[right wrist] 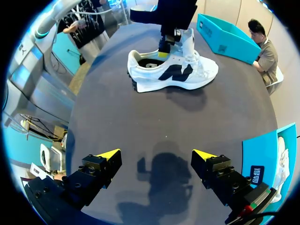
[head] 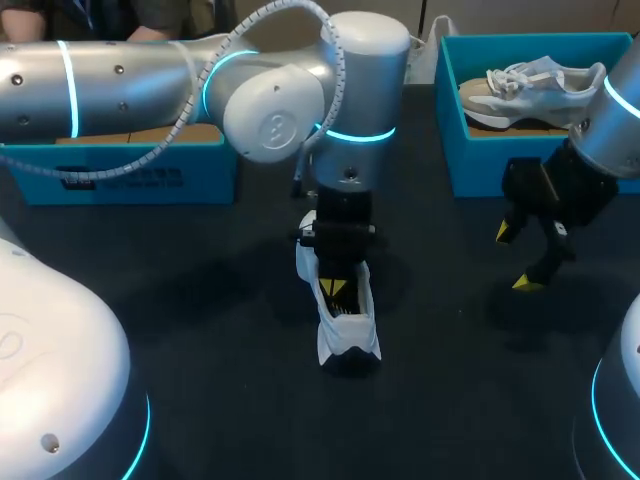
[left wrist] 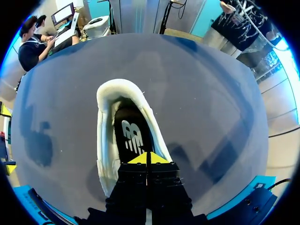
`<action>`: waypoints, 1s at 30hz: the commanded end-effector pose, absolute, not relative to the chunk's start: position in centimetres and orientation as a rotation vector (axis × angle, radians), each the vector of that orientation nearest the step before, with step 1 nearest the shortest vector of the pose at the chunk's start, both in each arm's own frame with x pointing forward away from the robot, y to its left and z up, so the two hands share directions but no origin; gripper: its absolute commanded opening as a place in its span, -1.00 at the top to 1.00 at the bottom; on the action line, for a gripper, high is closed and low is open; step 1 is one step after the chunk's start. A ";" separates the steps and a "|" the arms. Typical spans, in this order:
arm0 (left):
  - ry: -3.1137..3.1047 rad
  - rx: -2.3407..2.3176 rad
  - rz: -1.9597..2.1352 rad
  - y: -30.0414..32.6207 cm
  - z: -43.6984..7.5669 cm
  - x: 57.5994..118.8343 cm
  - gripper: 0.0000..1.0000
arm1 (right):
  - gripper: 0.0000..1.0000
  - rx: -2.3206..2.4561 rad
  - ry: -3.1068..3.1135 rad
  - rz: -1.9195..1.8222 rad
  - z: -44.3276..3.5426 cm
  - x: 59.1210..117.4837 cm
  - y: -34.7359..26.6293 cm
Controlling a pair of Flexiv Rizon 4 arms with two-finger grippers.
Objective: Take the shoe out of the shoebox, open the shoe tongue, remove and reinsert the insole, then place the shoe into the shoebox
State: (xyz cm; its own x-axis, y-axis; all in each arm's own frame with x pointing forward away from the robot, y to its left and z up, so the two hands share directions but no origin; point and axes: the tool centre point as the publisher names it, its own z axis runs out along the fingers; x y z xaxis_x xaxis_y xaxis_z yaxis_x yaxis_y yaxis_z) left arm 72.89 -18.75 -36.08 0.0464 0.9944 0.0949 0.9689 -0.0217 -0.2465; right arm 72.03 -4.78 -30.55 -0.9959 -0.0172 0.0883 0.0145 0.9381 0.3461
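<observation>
A white shoe (head: 345, 335) with a navy side logo stands on its sole mid-table, heel toward the near edge. My left gripper (head: 338, 292) comes straight down into its opening. In the left wrist view the yellow tips (left wrist: 147, 158) are pressed together, shut, over the dark insole (left wrist: 133, 136) inside the shoe (left wrist: 105, 136). I cannot tell whether they pinch anything. From the right wrist view the shoe (right wrist: 187, 77) lies side-on with the left gripper (right wrist: 164, 50) in it and the tongue raised. My right gripper (head: 514, 258) hangs open and empty over bare table, right of the shoe (right wrist: 157, 157).
The blue shoebox (head: 455, 140) stands at the back right with a second, pale grey shoe (head: 540, 90) inside. Another blue box (head: 130, 175) lies at the back left, partly under my left arm. Dark table surface surrounds the white shoe.
</observation>
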 end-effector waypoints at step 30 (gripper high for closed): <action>-2.041 -2.118 0.054 -18.4 -40.8 72.9 1.00 | -1.00 0.000 -3.006 -0.533 -30.6 72.0 -4.7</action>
